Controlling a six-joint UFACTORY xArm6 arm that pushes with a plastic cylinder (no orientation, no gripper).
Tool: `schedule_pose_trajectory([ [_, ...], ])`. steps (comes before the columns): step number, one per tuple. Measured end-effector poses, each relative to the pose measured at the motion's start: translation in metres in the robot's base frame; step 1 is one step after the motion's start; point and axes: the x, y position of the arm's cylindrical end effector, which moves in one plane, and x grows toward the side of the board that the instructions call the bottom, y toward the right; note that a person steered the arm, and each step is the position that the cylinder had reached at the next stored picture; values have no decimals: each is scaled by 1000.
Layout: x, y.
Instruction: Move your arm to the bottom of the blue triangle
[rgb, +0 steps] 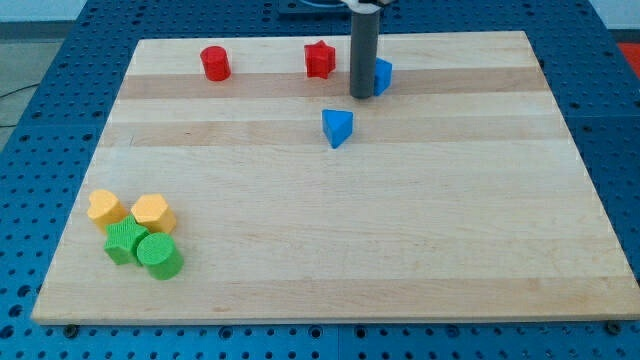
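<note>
Blue triangle (338, 127), a smooth wedge, lies below my tip (363, 96).

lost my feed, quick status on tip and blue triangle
My tip at the view's top, touching blue block. Blue triangle just below-left, apart. Path to its bottom open.

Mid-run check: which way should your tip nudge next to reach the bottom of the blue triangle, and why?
Probably slide toward the view's bottom, skirting the triangle's right side. My tip sits above the blue triangle, beside the other blue block; a straight diagonal path would likely bump the triangle.
</note>
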Motion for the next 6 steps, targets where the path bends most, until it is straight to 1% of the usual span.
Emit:
schedule_pose_trajectory([
  [1, -25, 11],
  [2, -33, 21],
  [4, -7, 76],
  [5, 47, 100],
  [6, 103, 58],
])
